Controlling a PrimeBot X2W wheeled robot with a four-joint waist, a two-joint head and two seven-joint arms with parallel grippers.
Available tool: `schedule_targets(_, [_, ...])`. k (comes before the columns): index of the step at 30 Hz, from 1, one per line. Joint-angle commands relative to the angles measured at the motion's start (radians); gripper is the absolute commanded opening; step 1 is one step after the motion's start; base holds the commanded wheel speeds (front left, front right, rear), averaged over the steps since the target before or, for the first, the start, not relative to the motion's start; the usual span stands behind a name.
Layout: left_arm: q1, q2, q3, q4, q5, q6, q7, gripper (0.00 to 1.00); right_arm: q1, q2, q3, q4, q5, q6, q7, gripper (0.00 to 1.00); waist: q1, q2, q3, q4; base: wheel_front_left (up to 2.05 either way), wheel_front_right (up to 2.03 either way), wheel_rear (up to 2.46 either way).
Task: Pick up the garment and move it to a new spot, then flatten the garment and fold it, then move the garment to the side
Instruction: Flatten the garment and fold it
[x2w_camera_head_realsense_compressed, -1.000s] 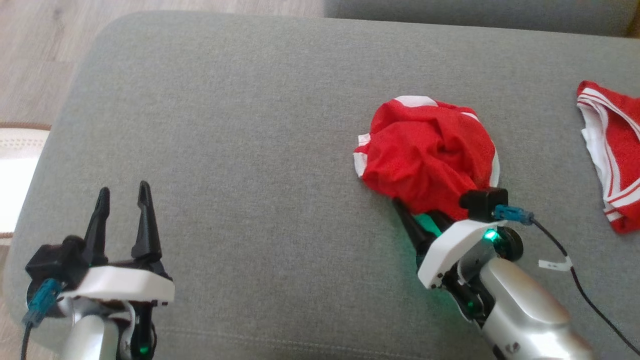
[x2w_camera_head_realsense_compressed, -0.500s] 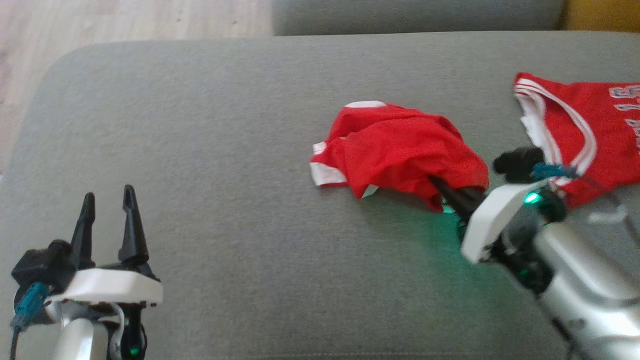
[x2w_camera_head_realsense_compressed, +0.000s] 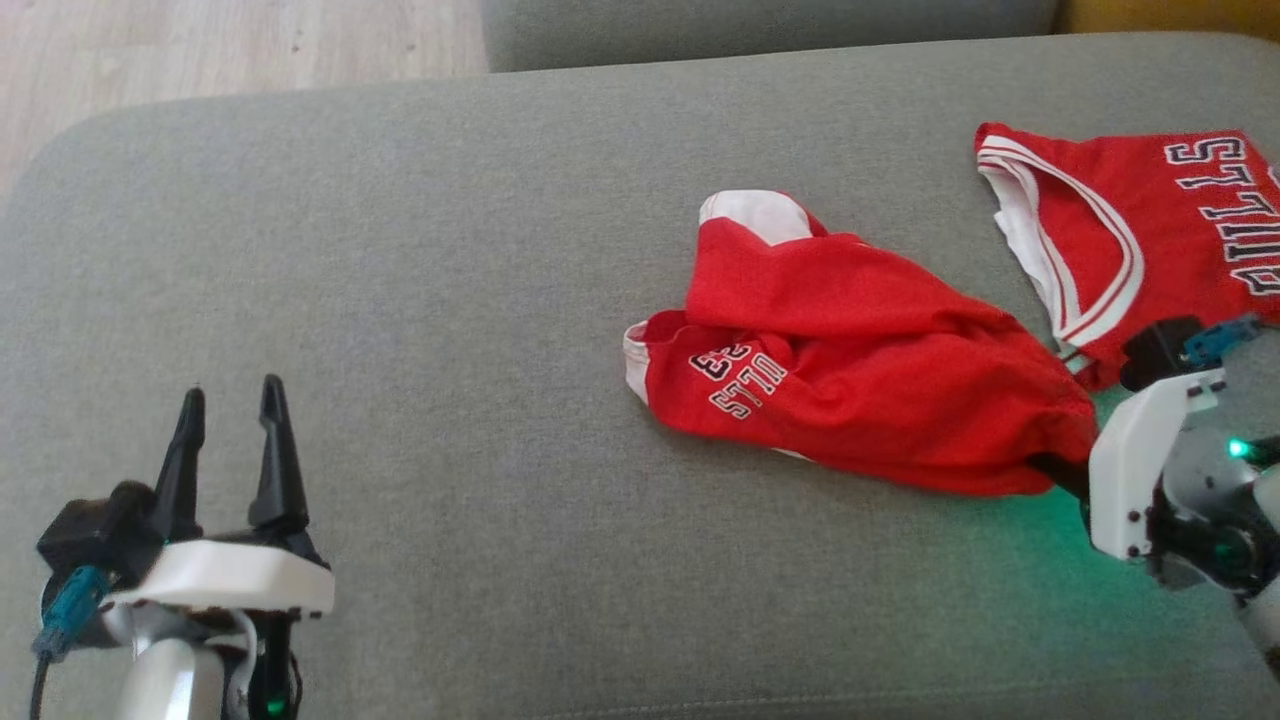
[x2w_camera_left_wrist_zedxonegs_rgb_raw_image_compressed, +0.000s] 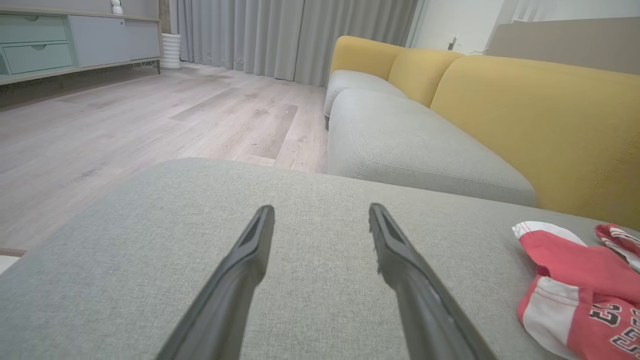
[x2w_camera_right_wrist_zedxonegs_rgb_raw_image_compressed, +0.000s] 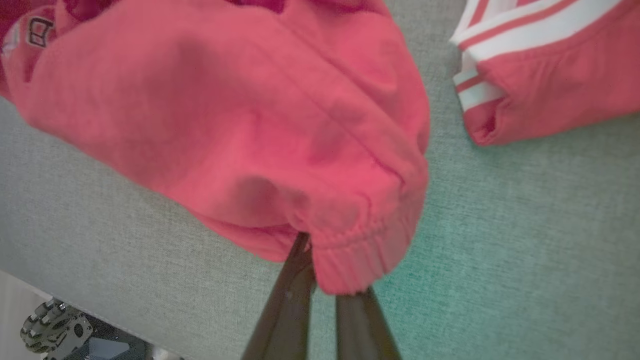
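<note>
Crumpled red shorts (x2w_camera_head_realsense_compressed: 860, 400) on grey cushion (x2w_camera_head_realsense_compressed: 400, 300)

Grey sofa seat (x2w_camera_head_realsense_compressed: 400, 250), red jersey (x2w_camera_head_realsense_compressed: 1170, 220) w/ white trim at far right, yellow backrest (x2w_camera_left_wrist_zedxonegs_rgb_raw_image_compressed: 525, 110), wood floor (x2w_camera_left_wrist_zedxonegs_rgb_raw_image_compressed: 125, 120), grey curtains (x2w_camera_left_wrist_zedxonegs_rgb_raw_image_compressed: 280, 35)

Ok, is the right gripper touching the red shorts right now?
Touching. The right wrist view shows the right gripper pinched shut on the elastic hem of the red shorts, with cloth bunched between its fingers.
</note>
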Motion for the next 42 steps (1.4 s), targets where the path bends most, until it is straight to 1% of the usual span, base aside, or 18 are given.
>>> schedule_targets(1, [-0.041, 0.013, 0.032, -0.026, 0.009, -0.003, -0.012, 1.0, 0.008, 0.001, -0.018, -0.013, -0.022, -0.001, -0.001, 1.0, 0.0, 0.0, 0.001, 0.008, 0.0, 0.0, 0.0])
schedule_targets(3, [-0.041, 0.013, 0.03, -0.021, 0.01, -0.004, -0.012, 1.0, 0.018, 0.033, -0.05, -0.006, -0.052, -0.001, -0.013, 1.0, 0.0, 0.0, -0.001, 0.011, 0.0, 0.0, 0.0])
schedule_targets(6, [-0.037, 0.018, 0.03, -0.015, 0.011, -0.004, -0.012, 1.0, 0.037, 0.068, -0.105, -0.048, -0.067, -0.001, -0.049, 1.0, 0.0, 0.0, -0.014, 0.012, 0.0, 0.0, 0.0])
schedule_targets(13, [-0.018, 0.033, 0.034, -0.019, 0.008, 0.002, -0.006, 1.0, 0.142, 0.114, -0.271, -0.268, -0.082, -0.001, -0.167, 1.0, 0.0, 0.0, -0.048, -0.002, 0.0, 0.0, 0.0])
schedule_targets(17, [-0.013, 0.045, 0.035, -0.034, 0.007, 0.004, 0.006, 1.0, 0.234, 0.148, -0.358, -0.343, -0.155, -0.001, -0.189, 1.0, 0.0, 0.0, -0.055, -0.015, 0.0, 0.0, 0.0])
schedule_targets(20, [-0.01, 0.052, 0.037, -0.051, 0.005, 0.007, 0.015, 1.0, 0.282, 0.191, -0.416, -0.402, -0.259, -0.001, -0.225, 1.0, 0.0, 0.0, -0.054, -0.024, 0.0, 0.0, 0.0])
schedule_targets(22, [-0.01, 0.054, 0.034, -0.062, 0.003, 0.005, 0.02, 1.0, 0.298, 0.239, -0.432, -0.445, -0.3, -0.001, -0.279, 1.0, 0.0, 0.0, -0.049, -0.032, 0.0, 0.0, 0.0])
schedule_targets(23, [-0.01, 0.054, 0.034, -0.062, 0.003, 0.005, 0.02, 1.0, 0.298, 0.239, -0.432, -0.445, -0.3, -0.001, -0.279, 1.0, 0.0, 0.0, -0.049, -0.032, 0.0, 0.0, 0.0])
schedule_targets(24, [-0.012, 0.057, 0.032, -0.073, 0.0, 0.004, 0.025, 1.0, 0.301, 0.273, -0.428, -0.47, -0.342, -0.001, -0.352, 1.0, 0.0, 0.0, -0.042, -0.041, 0.0, 0.0, 0.0])
schedule_targets(25, [-0.012, 0.057, 0.032, -0.073, 0.0, 0.004, 0.025, 1.0, 0.301, 0.273, -0.428, -0.47, -0.342, -0.001, -0.352, 1.0, 0.0, 0.0, -0.042, -0.041, 0.0, 0.0, 0.0])
schedule_targets(26, [-0.015, 0.058, 0.031, -0.078, -0.002, 0.001, 0.027, 1.0, 0.299, 0.29, -0.425, -0.474, -0.364, -0.001, -0.397, 1.0, 0.0, 0.0, -0.038, -0.046, 0.0, 0.0, 0.0])
schedule_targets(29, [-0.024, 0.062, 0.027, -0.089, -0.011, -0.007, 0.036, 1.0, 0.295, 0.338, -0.405, -0.447, -0.409, -0.001, -0.517, 1.0, 0.0, 0.0, -0.033, -0.056, 0.0, 0.0, 0.0])
schedule_targets(32, [-0.039, 0.072, 0.012, -0.09, -0.023, -0.031, 0.058, 1.0, 0.29, 0.371, -0.391, -0.402, -0.432, -0.001, -0.596, 1.0, 0.0, 0.0, -0.03, -0.063, 0.0, 0.0, 0.0])
schedule_targets(35, [-0.081, 0.09, -0.021, -0.091, -0.042, -0.067, 0.115, 1.0, 0.27, 0.381, -0.393, -0.364, -0.456, -0.001, -0.649, 1.0, 0.0, 0.0, -0.028, -0.071, 0.0, 0.0, 0.0])
schedule_targets(37, [-0.131, 0.11, -0.063, -0.095, -0.07, -0.096, 0.185, 1.0, 0.251, 0.386, -0.405, -0.348, -0.465, -0.001, -0.683, 1.0, 0.0, 0.0, -0.025, -0.077, 0.0, 0.0, 0.0])
schedule_targets(39, [-0.195, 0.138, -0.121, -0.097, -0.123, -0.115, 0.286, 1.0, 0.231, 0.391, -0.412, -0.334, -0.474, -0.001, -0.707, 1.0, 0.0, 0.0, -0.017, -0.088, 0.0, 0.0, 0.0])
schedule_targets(41, [-0.262, 0.2, -0.222, -0.095, -0.156, -0.122, 0.426, 1.0, 0.213, 0.396, -0.409, -0.321, -0.481, -0.001, -0.724, 1.0, 0.0, 0.0, -0.007, -0.104, 0.0, 0.0, 0.0])
schedule_targets(42, [-0.299, 0.228, -0.287, -0.105, -0.194, -0.123, 0.489, 1.0, 0.206, 0.399, -0.407, -0.315, -0.483, -0.001, -0.732, 1.0, 0.0, 0.0, 0.0, -0.112, 0.0, 0.0, 0.0])
